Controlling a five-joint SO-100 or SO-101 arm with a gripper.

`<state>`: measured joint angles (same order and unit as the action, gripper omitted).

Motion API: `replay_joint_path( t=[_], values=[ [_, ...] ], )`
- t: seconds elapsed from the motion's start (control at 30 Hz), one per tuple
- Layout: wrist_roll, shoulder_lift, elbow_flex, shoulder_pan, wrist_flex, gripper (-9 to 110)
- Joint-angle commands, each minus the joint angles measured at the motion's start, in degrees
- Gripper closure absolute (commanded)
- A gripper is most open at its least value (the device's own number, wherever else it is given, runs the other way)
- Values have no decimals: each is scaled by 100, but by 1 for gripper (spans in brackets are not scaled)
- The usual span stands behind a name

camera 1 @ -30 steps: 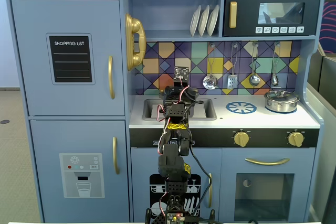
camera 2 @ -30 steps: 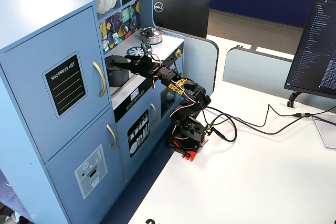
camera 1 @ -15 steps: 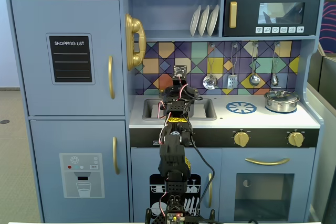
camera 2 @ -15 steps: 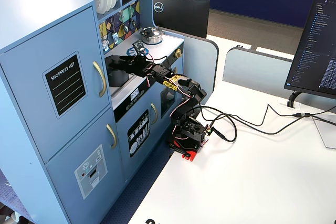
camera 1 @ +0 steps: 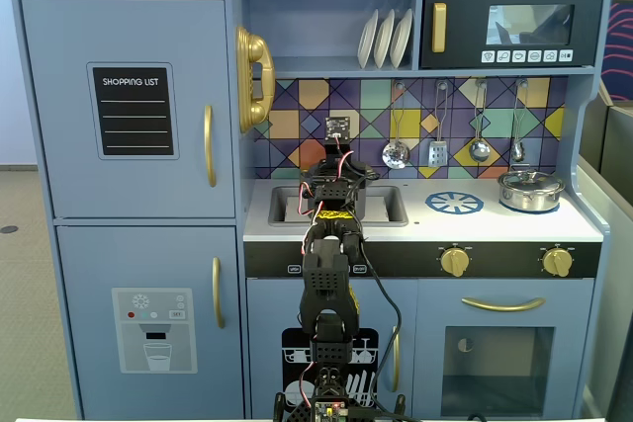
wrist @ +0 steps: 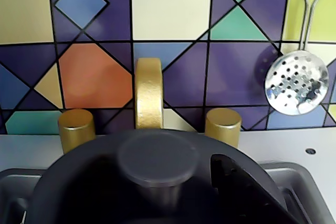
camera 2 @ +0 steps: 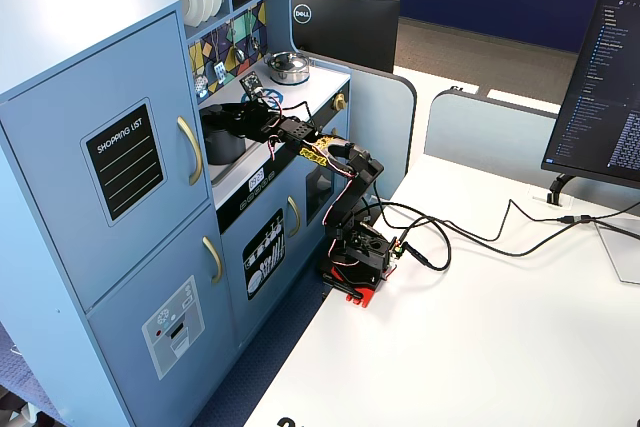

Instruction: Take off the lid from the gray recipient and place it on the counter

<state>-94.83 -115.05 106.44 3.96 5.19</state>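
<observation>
The gray recipient (camera 2: 222, 147) stands in the counter's sink; in the front fixed view my arm hides it. Its dark-gray lid (wrist: 89, 182) lies on it and fills the lower wrist view, with the round knob (wrist: 157, 156) in the middle. My gripper (wrist: 160, 184) hangs right over the lid, its jaws either side of the knob. The right finger (wrist: 239, 182) stands a little apart from the knob; the left one is lost in shadow. The gripper also shows in both fixed views (camera 1: 334, 185) (camera 2: 222, 119). The white counter (camera 1: 514, 226) stretches to the right of the sink.
A gold faucet (wrist: 149, 93) with two gold tap knobs stands just behind the pot. A shiny silver pot (camera 1: 530, 188) sits at the counter's right end beside the blue burner ring (camera 1: 454, 203). Utensils hang on the tiled back wall, a slotted spoon (wrist: 296, 83) nearest.
</observation>
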Motion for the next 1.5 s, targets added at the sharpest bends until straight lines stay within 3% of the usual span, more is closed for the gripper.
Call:
replay_joint_path(
  t=[0.0, 0.63, 1.1, 1.47],
  values=[
    [-26, 26, -360, -62, 44, 102],
    [-132, -598, -940, 123, 360, 102],
    [246, -1380, -694, 2276, 835, 102],
    [439, -650, 53, 3305, -220, 102]
  ],
)
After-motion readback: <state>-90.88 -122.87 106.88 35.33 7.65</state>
